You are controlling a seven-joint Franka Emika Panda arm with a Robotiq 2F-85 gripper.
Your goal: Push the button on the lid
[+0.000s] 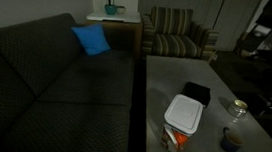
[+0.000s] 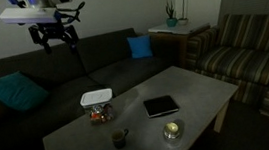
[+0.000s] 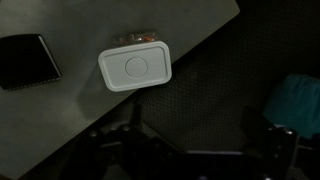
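The white rounded-square lid (image 1: pixel 184 112) tops a small clear container with orange contents, near the table edge by the sofa. It also shows in an exterior view (image 2: pixel 96 97) and in the wrist view (image 3: pixel 136 66), where a round button marks its middle. My gripper (image 2: pixel 52 37) hangs high above the sofa, well above and beside the lid, touching nothing. Its fingers look spread apart and empty. In the wrist view the fingers are only dark shapes at the bottom.
A flat black square (image 1: pixel 196 93) (image 2: pixel 161 105) (image 3: pixel 25 60) lies on the grey table (image 1: pixel 166 74) beyond the container. A dark cup (image 2: pixel 120 139) and a glass jar (image 2: pixel 172 131) stand nearer the far edge. The sofa holds a blue pillow (image 1: pixel 91 40) and a teal pillow (image 2: pixel 16 92).
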